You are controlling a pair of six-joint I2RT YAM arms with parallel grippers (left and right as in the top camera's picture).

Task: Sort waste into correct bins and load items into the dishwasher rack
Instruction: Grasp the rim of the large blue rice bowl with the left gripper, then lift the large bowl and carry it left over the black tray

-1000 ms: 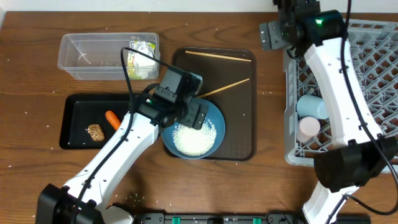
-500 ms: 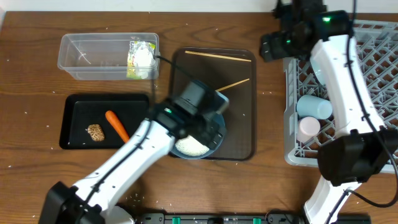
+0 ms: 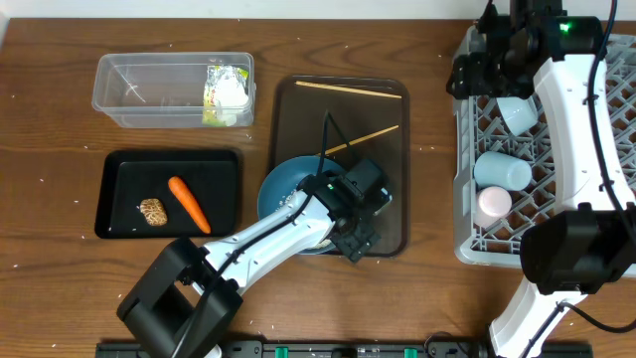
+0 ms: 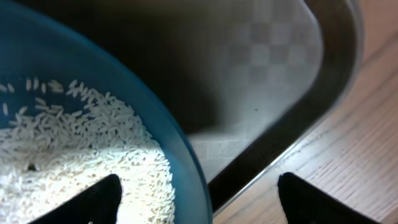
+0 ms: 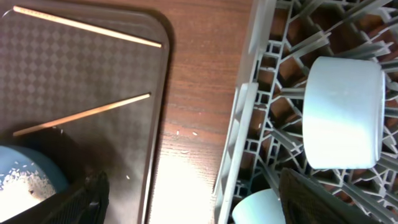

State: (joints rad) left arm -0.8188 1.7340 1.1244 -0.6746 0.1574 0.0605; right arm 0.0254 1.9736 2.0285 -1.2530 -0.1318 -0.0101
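The large darker blue bowl (image 3: 281,186) with loose white rice (image 4: 81,155) sits on the brown serving tray (image 3: 388,199). My left gripper (image 3: 356,231) is open and straddles the bowl's right rim (image 4: 186,155), one finger over the rice and one outside. Two chopsticks (image 3: 348,89) (image 3: 363,139) lie on the tray. My right gripper (image 3: 475,75) is open and empty above the left wall of the grey rack (image 3: 462,224). The rack holds a small light blue bowl (image 3: 517,111), a light blue cup (image 3: 500,171) and a pinkish cup (image 3: 493,206).
The clear tub (image 3: 139,89) at the back left holds the yellow-green wrapper and white tissue (image 3: 227,94). The black tray (image 3: 119,174) holds the carrot (image 3: 189,204) and the brown lump (image 3: 152,211). Rice grains are scattered on the wooden table.
My left arm swung right across the large bowl, putting its gripper at the bowl's right rim. My right arm moved right over the rack, uncovering the small bowl there.
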